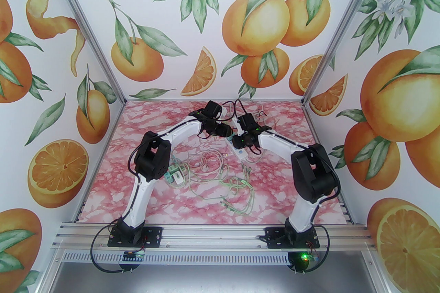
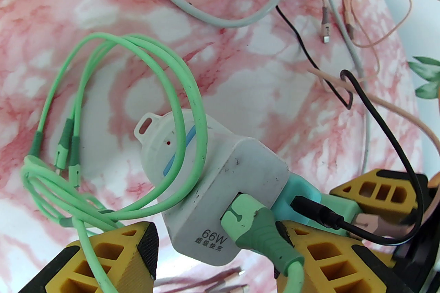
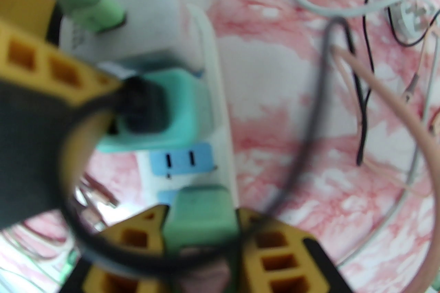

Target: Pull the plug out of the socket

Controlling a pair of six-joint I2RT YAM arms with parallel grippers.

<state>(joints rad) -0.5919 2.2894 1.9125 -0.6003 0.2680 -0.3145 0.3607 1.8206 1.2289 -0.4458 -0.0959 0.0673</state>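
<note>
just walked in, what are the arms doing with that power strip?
Unplugging job, mid-grab. The right claw is shut on a teal plug that sits in the white power strip. The left claw brackets the white charger further along the strip, apparently bracing it; firm contact is hard to tell. The plug is not yet out.

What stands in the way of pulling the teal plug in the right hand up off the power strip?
Nothing solid shows above it. The right hand has a finger against each side of the teal plug, but a black cable loops across the hand and may drag as the plug leaves the power strip.
</note>
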